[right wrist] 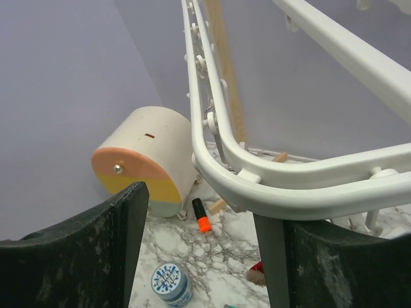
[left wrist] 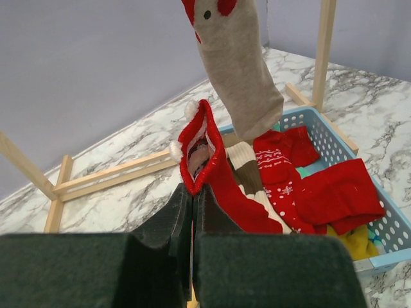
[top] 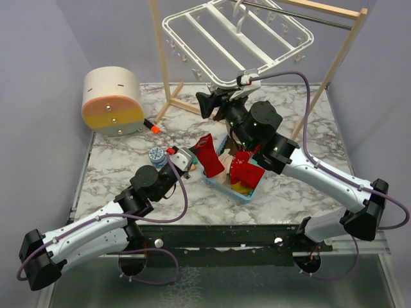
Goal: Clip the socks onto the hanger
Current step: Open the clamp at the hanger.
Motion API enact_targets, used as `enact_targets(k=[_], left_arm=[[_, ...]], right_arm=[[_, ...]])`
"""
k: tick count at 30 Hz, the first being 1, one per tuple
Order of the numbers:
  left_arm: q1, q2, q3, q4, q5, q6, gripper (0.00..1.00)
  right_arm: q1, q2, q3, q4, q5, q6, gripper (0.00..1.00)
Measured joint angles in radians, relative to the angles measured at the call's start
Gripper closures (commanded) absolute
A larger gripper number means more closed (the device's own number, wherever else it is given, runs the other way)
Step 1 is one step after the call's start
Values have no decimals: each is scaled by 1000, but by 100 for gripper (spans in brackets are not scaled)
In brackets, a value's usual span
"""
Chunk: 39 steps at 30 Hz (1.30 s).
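The white hanger [top: 237, 38] hangs tilted from the wooden stand; its corner [right wrist: 257, 183] fills the right wrist view. My right gripper [top: 209, 102] is open just below that corner, which sits over its right finger [right wrist: 321, 263]. My left gripper [top: 187, 157] is shut on the cuff of a red sock [top: 210, 157] and holds it upright beside the basket; the cuff [left wrist: 196, 151] rises from the closed jaws. A beige sock with red marks [left wrist: 237, 70] hangs from above; what holds it is out of view. More red socks [left wrist: 334, 192] and a yellow one [left wrist: 356, 240] lie in the basket.
The light-blue basket [top: 228, 188] stands mid-table under the right arm. A round box with a peach, yellow and teal face [top: 112, 101] lies at the back left. An orange marker [top: 152, 126] and a blue-lidded jar [top: 157, 154] lie nearby. The stand's feet [left wrist: 109, 173] rest behind the basket.
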Motion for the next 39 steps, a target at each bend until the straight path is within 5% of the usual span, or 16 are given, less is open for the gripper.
enact_targets(k=[22, 39], left_arm=[[0, -3, -7, 0, 0, 0, 100], [0, -3, -13, 1, 0, -2, 100]], right_arm=[[-13, 30, 28, 39, 3, 0, 50], [-25, 30, -1, 137, 22, 13, 40]])
